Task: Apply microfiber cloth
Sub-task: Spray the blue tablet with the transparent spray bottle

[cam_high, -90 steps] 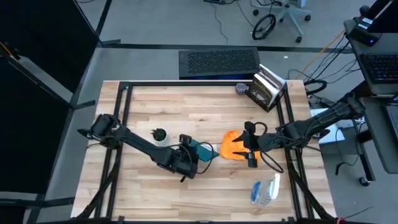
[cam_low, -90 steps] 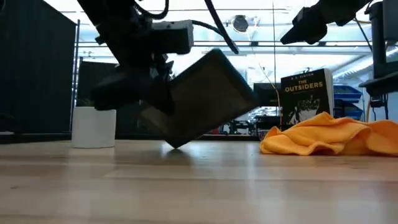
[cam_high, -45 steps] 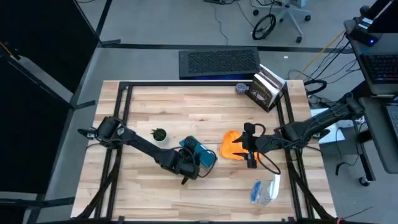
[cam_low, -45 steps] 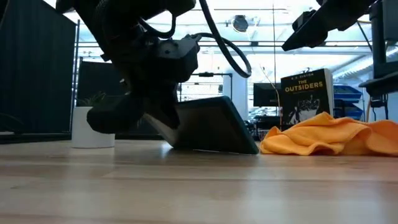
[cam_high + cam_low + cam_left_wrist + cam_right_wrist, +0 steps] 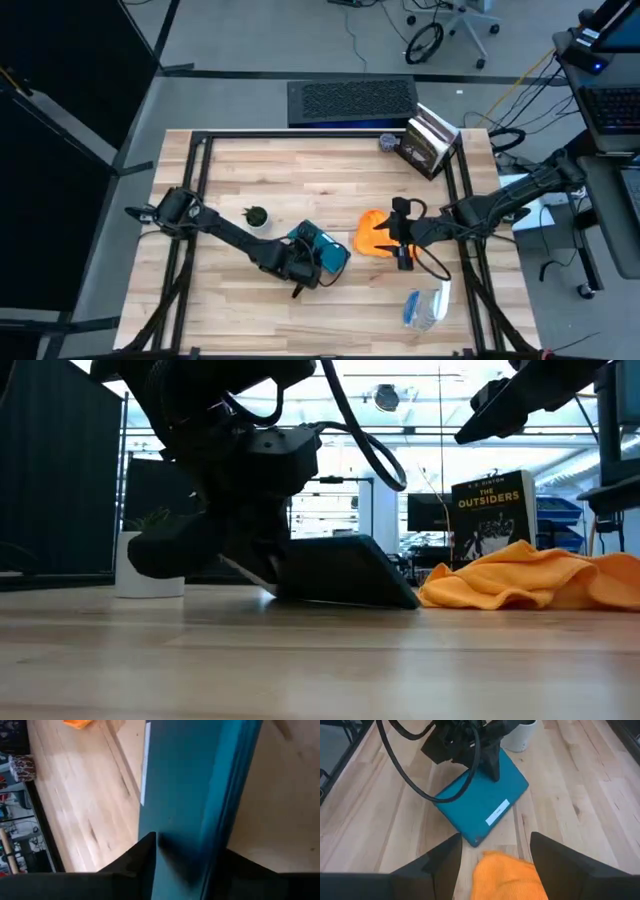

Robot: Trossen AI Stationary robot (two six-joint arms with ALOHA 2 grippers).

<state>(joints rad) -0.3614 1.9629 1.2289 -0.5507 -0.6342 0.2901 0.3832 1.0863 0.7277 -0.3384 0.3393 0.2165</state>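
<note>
Under right end effector [image 5: 495, 865], open, microfiber cloth [image 5: 506, 874], beside teal tablet [image 5: 482, 802]

Bright orange microfiber cloth [image 5: 375, 235], teal tablet [image 5: 482, 803] with white label, pale wood table [image 5: 330, 170], white pot [image 5: 150, 564]
</note>
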